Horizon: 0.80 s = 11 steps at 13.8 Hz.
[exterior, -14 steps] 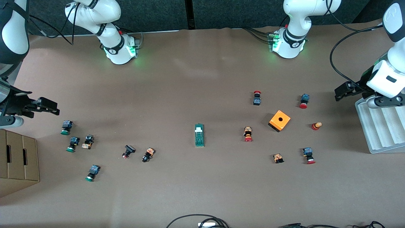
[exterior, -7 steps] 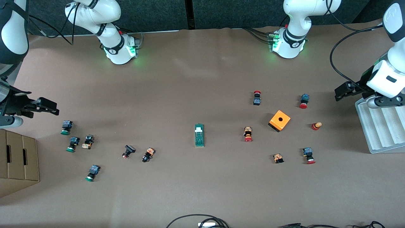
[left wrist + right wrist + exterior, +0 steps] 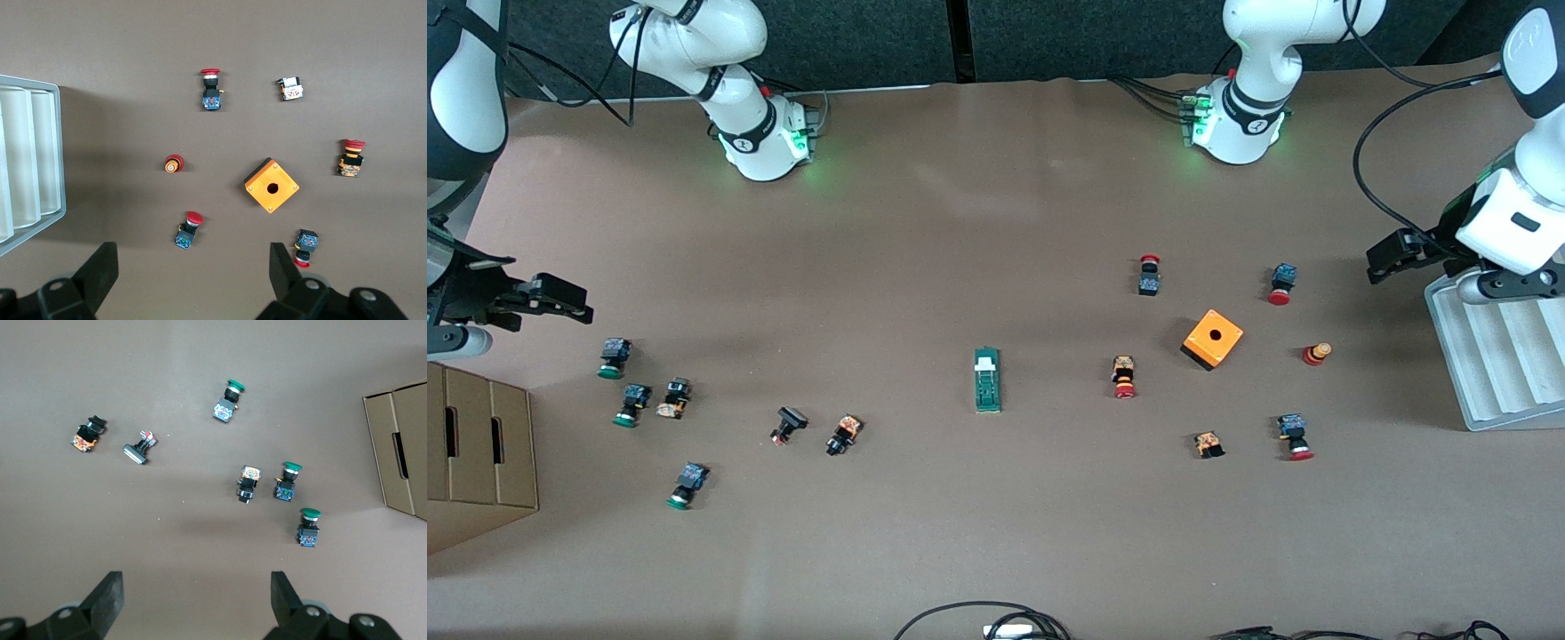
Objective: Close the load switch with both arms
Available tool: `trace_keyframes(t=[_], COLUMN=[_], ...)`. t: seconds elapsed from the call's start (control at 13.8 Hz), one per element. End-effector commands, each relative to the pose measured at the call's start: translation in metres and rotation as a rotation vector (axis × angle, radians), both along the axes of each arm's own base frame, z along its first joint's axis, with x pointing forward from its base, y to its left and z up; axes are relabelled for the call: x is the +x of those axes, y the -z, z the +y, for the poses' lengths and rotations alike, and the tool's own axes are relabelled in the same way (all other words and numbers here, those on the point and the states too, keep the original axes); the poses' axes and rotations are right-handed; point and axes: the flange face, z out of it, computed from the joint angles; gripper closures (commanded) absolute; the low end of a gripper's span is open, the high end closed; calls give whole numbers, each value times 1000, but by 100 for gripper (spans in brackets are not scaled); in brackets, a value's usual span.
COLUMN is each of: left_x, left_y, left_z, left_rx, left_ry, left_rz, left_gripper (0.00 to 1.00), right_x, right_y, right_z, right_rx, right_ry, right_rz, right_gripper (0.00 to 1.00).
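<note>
A brown bench (image 3: 996, 533) is seen from above, with small parts scattered across it. Nearest the front camera, dark cables (image 3: 983, 622) lie at the bench edge. A cardboard box (image 3: 476, 453) sits at the right arm's end of the bench.

Farther in, toward that same end, lie three green-capped push buttons (image 3: 685, 484), two of them side by side near the box, along with a few black and orange button parts (image 3: 843, 434).

The load switch (image 3: 987, 380), a narrow green block with a white end piece, lies flat near the middle of the bench, its white end pointing toward the robots' bases. Nothing touches it, and both hands are well apart from it.

Toward the left arm's end sit several red-capped push buttons (image 3: 1294, 437) around an orange box (image 3: 1213, 339) with a round hole in its top. A pale grey ribbed tray (image 3: 1489, 364) rests at that end of the bench.

The right hand (image 3: 560, 298) hovers over the bench just beside the green-capped buttons, fingers (image 3: 107, 597) spread wide with nothing between them. The left hand (image 3: 1392, 255) hangs over the bench beside the tray's edge, its fingers (image 3: 100, 273) also spread wide and holding nothing.

Farthest away, the two white arm bases (image 3: 765, 142) stand along the bench edge, glowing green.
</note>
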Motion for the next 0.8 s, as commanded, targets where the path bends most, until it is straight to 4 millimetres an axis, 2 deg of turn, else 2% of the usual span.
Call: trace_keyframes(t=[0.0, 0.29, 0.44, 0.58, 0.73], left_x=[-3, -3, -1, 0, 1], left_y=[-7, -7, -4, 6, 15], left_z=[2, 0, -7, -33, -81], left_rx=[12, 12, 12, -1, 3], left_ry=[0, 2, 17, 58, 125], left_rz=[8, 8, 9, 28, 35], left_gripper=[0, 0, 0, 0, 0], right_x=[1, 1, 1, 1, 1], right_y=[-3, -3, -3, -3, -3], right_z=[-2, -2, -2, -2, -2], right_rx=[-16, -14, -14, -16, -16], right_ry=[2, 2, 2, 2, 2], right_rz=[-11, -11, -11, -11, -11], right_gripper=[0, 0, 0, 0, 0])
